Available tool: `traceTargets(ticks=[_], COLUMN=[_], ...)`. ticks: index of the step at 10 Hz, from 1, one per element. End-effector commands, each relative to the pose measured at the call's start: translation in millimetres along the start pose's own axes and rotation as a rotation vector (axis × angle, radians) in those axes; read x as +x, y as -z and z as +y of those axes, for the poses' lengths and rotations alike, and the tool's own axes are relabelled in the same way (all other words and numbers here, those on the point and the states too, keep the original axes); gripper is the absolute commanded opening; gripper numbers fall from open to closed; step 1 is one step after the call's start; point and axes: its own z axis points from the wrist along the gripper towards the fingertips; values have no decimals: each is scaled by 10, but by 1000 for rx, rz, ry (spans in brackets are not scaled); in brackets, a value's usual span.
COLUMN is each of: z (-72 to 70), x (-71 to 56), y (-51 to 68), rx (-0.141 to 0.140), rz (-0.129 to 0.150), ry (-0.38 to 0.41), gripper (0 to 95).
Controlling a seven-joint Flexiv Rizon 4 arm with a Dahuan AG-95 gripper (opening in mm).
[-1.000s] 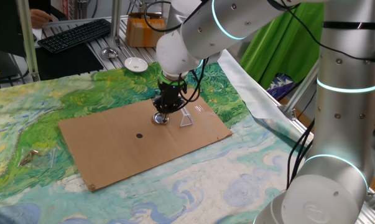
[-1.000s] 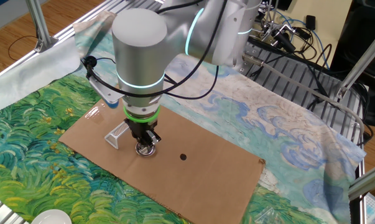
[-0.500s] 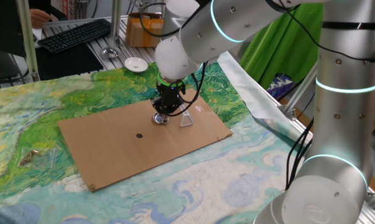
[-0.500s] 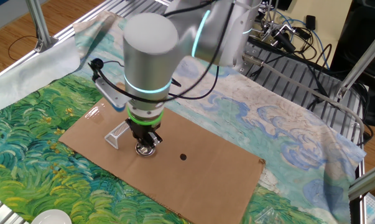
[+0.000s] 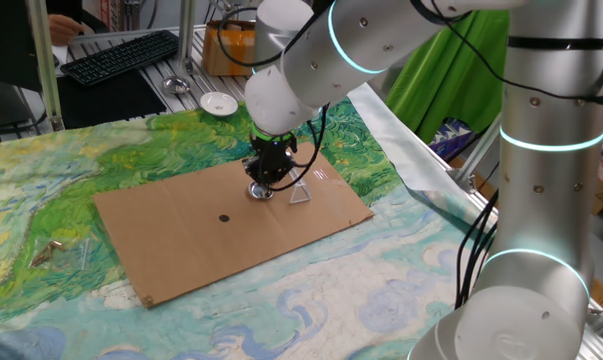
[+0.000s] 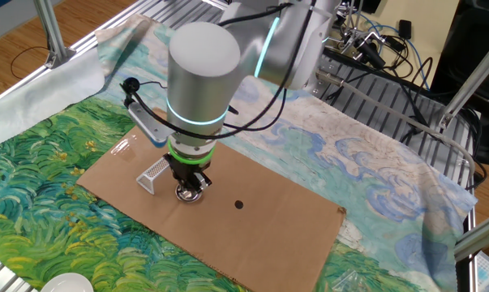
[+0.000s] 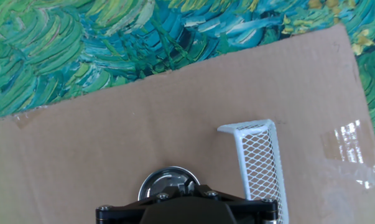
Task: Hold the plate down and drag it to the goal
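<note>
We take the cardboard sheet [image 5: 231,222] as our landmark, flat on the painted cloth [image 5: 61,190]. Starting at its left in the one fixed view, we find a small black dot [image 5: 223,217] near the sheet's middle. Further right, but well short of the sheet's right end, sits the plate [image 5: 259,192], with the gripper [image 5: 265,181] directly above it, tip down on or just over the dish; we cannot tell whether the jaws are wide or narrow, since the fingertips are hidden against the plate. Just right of the plate, still on the cardboard, stands the goal [image 5: 300,193]; we see them close together but apparently not touching. In the hand view the plate [image 7: 168,185] lies left of the goal [image 7: 260,158], half covered by the gripper body.
</note>
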Motion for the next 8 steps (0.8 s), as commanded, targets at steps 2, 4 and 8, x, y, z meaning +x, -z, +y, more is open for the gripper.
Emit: traceTargets(ticks=[2,4,8], z=[-24,-53,-85], x=[21,14,21], y=[-24,-55,-5], rx=[15,27,51], rz=[-3,-9,-13], ry=[-2,0,6], gripper=[0,0,0])
